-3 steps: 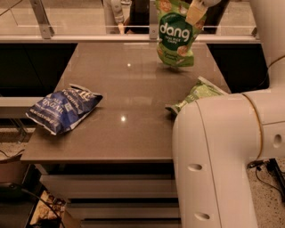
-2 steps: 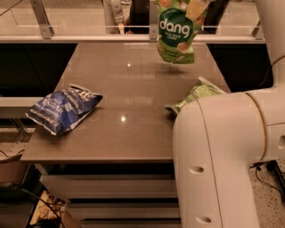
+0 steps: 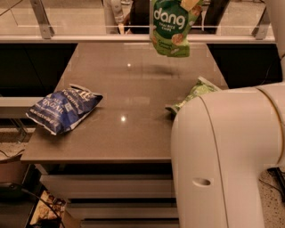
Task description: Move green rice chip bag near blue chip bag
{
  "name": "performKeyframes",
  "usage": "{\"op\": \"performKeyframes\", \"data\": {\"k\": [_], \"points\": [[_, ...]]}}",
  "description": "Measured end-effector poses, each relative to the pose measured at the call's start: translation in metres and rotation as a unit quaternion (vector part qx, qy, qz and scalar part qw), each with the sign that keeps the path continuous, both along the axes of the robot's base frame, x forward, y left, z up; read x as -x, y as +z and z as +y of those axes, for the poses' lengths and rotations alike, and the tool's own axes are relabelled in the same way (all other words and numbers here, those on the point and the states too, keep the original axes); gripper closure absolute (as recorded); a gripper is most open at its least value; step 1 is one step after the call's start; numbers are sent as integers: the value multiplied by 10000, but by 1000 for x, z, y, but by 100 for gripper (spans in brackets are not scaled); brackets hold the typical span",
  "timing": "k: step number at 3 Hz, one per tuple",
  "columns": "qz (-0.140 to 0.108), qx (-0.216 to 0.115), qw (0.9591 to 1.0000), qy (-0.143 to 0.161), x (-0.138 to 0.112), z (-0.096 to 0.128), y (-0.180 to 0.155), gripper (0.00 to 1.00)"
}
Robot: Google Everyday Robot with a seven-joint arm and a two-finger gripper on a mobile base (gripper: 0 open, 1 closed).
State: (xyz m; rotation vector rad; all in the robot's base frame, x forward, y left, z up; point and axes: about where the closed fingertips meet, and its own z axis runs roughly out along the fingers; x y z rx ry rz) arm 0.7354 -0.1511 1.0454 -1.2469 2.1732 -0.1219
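The green rice chip bag (image 3: pixel 170 27) is held clear of the tabletop (image 3: pixel 133 133), hanging in the air above the far edge, toward 12 o'clock; its white "dang" lettering is turned to the camera, and a faint shadow is cast on the surface just beneath it. The hand (image 3: pixel 190 4) is seen only in part at the very top of the view, at 1 o'clock from the lettering; its pale fingers are pressed onto the pouch's upper right corner, so that the bag is pinched there and is borne by nothing else.

The blue chip bag (image 3: pixel 64 108) is laid flat at the left side of the tabletop, at 9 o'clock; it is crinkled, and its outer end is carried slightly past the rim; it is well apart from the green rice chip bag, with bare brown surface between the two. A light green bag (image 3: pixel 192 94) is laid near the right side, at 3 o'clock; part of it is covered by the large white arm (image 3: pixel 231 156), by which the view is filled toward 4 and 5 o'clock.

Pale drawer fronts (image 3: pixel 107 187) are seen under the tabletop at 6 o'clock; a metal rail (image 3: pixel 89 39) is run along behind the far edge.
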Motion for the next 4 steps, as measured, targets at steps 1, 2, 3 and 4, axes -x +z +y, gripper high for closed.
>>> {"op": "performKeyframes", "data": {"k": [1,2,3,4], "points": [[-493,152,9986,-81,2,11,34,100],[-1380,129,9903,-106,4,40,87,100],[-1998,-239,9792,-250,27,64,125,100],[-2169,-324,9748,-409,50,60,137,82]]}}
